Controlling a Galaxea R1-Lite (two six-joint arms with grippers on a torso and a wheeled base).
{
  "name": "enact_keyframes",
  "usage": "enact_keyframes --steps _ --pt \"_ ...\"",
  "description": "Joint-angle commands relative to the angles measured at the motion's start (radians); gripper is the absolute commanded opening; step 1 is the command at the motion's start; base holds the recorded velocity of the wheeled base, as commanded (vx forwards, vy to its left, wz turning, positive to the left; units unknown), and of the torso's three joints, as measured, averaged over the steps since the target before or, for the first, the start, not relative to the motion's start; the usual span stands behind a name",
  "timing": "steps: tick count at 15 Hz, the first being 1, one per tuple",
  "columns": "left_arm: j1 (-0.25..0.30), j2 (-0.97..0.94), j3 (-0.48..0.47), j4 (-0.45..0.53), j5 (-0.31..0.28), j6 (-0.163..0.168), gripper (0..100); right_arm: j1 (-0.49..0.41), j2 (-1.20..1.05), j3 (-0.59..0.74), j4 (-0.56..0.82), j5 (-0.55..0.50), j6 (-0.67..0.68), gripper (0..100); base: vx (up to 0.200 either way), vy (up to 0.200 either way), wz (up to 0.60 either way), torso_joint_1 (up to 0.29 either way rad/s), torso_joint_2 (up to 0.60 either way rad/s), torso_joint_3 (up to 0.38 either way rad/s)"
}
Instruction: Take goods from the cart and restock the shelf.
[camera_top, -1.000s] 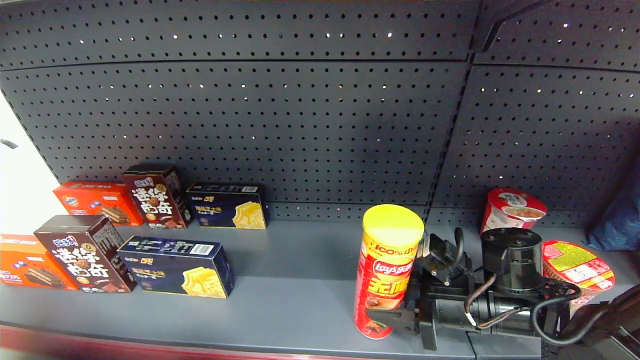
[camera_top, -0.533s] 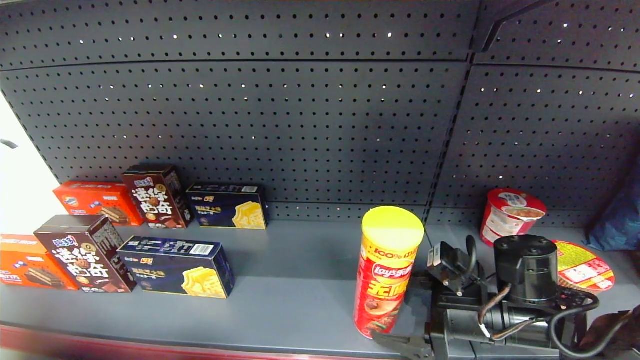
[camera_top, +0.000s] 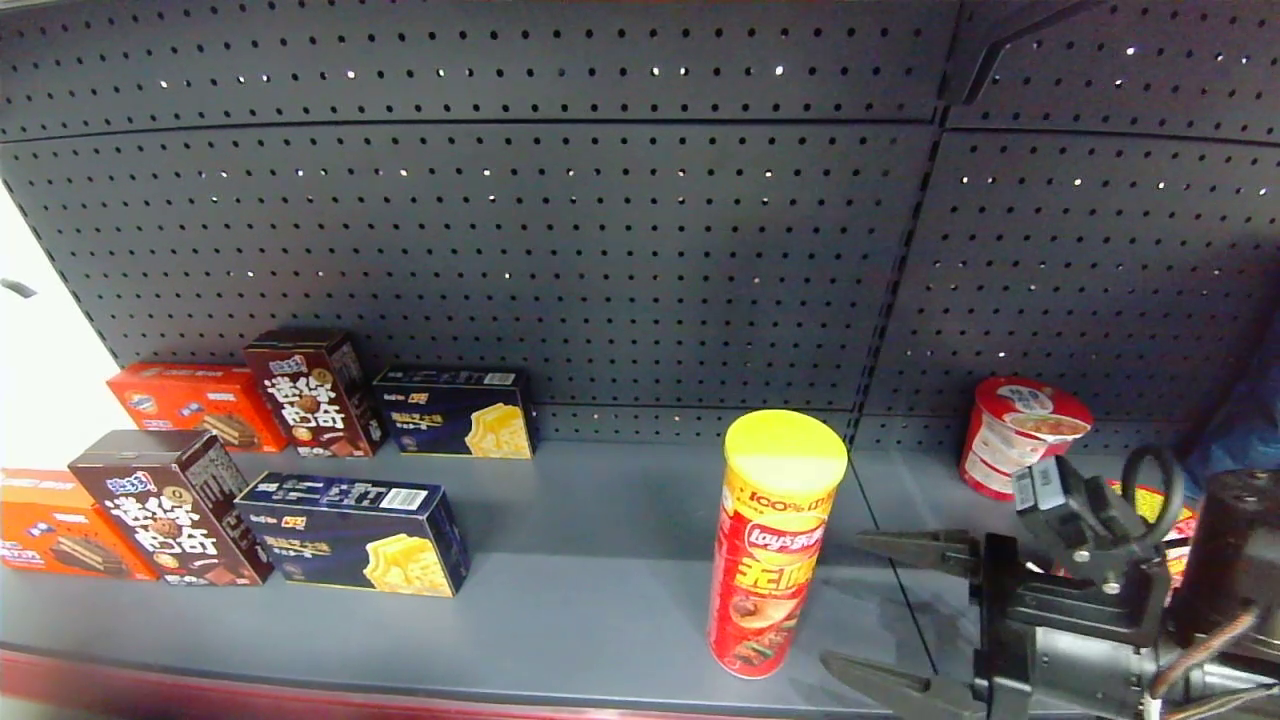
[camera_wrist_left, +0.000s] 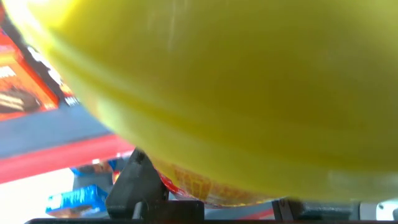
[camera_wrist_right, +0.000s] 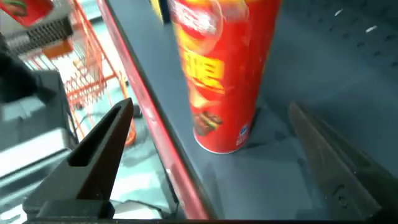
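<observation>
- Backing off to the right, the right pincer (camera_top: 890, 618) has let go of the chip can (camera_top: 775, 545); its jaws stand wide apart.
- The can stands upright on the shelf (camera_top: 600, 520), just beyond the pincer's tips, touching neither.
- Cup noodles (camera_top: 1020, 420) sit behind the pincer; snack boxes (camera_top: 350, 530) lie well beyond the can.
- Placing looks done; the next move calls for clearing the shelf edge and bringing the second chip can, held in the left pincer, to the shelf.

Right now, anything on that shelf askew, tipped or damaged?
Nothing stands out. The chip can stands upright near the front edge of the shelf, clear of the open right claw; the boxes sit in two rows.
</observation>
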Motion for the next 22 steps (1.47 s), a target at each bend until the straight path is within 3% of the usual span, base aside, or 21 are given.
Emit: enact_keyframes --steps 1,2,4,5,6,7,10,12,13,14,16,18,19,20,21,22 --pt "-0.001 0.007 -0.037 0.003 0.000 0.000 0 0.051 -0.274 -0.062 0.214 -0.029 0.014 100 0.000 0.000 0.00 0.000 0.00 0.000" --pt "-0.003 0.008 -0.051 0.004 -0.002 0.000 0 0.077 -0.336 -0.096 0.338 -0.071 0.014 100 0.000 0.000 0.00 0.000 0.00 0.000" --pt "-0.012 0.042 -0.085 0.001 -0.011 0.000 0 0.105 -0.422 -0.153 0.550 -0.261 0.019 100 0.000 0.000 0.00 0.000 0.00 0.000" --pt "-0.015 0.056 -0.092 0.000 -0.016 0.000 0 0.106 -0.431 -0.154 0.569 -0.305 0.023 100 0.000 0.000 0.00 0.000 0.00 0.000" --pt "-0.034 0.110 -0.126 -0.006 -0.049 0.000 0 0.117 -0.458 -0.147 0.612 -0.436 0.023 100 0.000 0.000 0.00 0.000 0.00 0.000" --pt "-0.044 0.139 -0.146 -0.008 -0.062 0.000 0 0.138 -0.472 -0.151 0.634 -0.467 0.026 100 0.000 0.000 0.00 0.000 0.00 0.000" --pt "-0.118 0.349 -0.267 -0.057 -0.124 -0.002 0 0.178 -0.580 -0.145 0.700 -0.536 0.081 100 0.000 0.000 0.00 0.000 0.00 0.000" --pt "-0.164 0.467 -0.272 -0.198 -0.126 -0.003 0 0.172 -0.659 -0.142 0.732 -0.572 0.158 100 0.000 0.000 0.00 0.000 0.00 0.000" --pt "-0.164 0.467 -0.272 -0.198 -0.126 -0.003 0 0.172 -0.659 -0.142 0.732 -0.572 0.158 100 0.000 0.000 0.00 0.000 0.00 0.000" --pt "-0.204 0.579 -0.275 -0.316 -0.129 -0.045 0 0.171 -0.768 -0.144 0.843 -0.631 0.175 100 0.000 0.000 0.00 0.000 0.00 0.000" --pt "-0.218 0.660 -0.296 -0.336 -0.129 -0.054 0 0.157 -0.862 -0.153 0.944 -0.646 0.175 100 0.000 0.000 0.00 0.000 0.00 0.000" --pt "-0.230 0.742 -0.310 -0.364 -0.132 -0.054 0 0.045 -0.923 -0.151 0.967 -0.648 0.177 100 0.000 0.000 0.00 0.000 0.00 0.000" --pt "-0.242 0.772 -0.313 -0.397 -0.183 -0.057 0 -0.013 -0.955 -0.144 0.970 -0.646 0.178 100 0.000 0.000 0.00 0.000 0.00 0.000" --pt "-0.241 0.778 -0.313 -0.402 -0.194 -0.057 0 -0.020 -0.960 -0.142 0.970 -0.646 0.178 100 0.000 0.000 0.00 0.000 0.00 0.000" --pt "-0.230 0.847 -0.332 -0.440 -0.278 -0.057 0 -0.063 -1.015 -0.131 0.994 -0.648 0.181 100 0.000 0.000 0.00 0.000 0.00 0.000" --pt "-0.230 0.870 -0.339 -0.445 -0.284 -0.055 0 -0.072 -1.031 -0.133 1.013 -0.648 0.181 100 0.000 0.000 0.00 0.000 0.00 0.000"
